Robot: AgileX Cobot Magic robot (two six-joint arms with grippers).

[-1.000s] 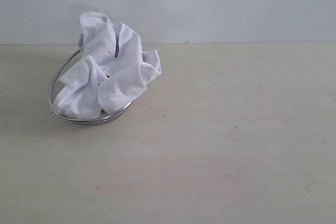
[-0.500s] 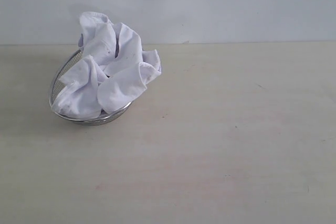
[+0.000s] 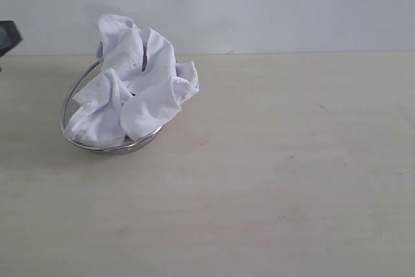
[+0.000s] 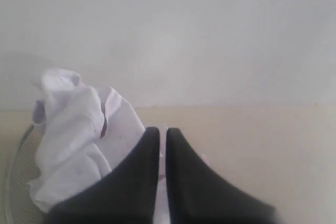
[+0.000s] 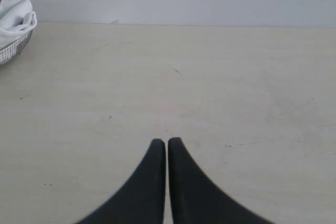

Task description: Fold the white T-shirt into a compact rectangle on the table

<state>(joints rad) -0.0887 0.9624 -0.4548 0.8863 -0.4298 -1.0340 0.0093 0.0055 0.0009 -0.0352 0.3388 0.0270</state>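
Beige wood-grain table [image 3: 292,180] shows no folding begun: the white T-shirt [image 3: 136,89] sits crumpled in a wire-mesh basket [image 3: 76,90] on its left side, not yet lifted out, while my left pincer [image 4: 162,135] near the cloth and my right pincer [image 5: 166,142] over bare tabletop are both closed and empty.

White T-shirt [image 3: 133,85], faint dark specks. Wire-mesh basket [image 3: 111,149] silver. Surface [image 3: 272,180] pale beige wood-grain, a few small dark marks. Wall [image 3: 272,4] plain off-white. Left pincer [image 4: 162,130], right pincer [image 5: 166,141]: black.
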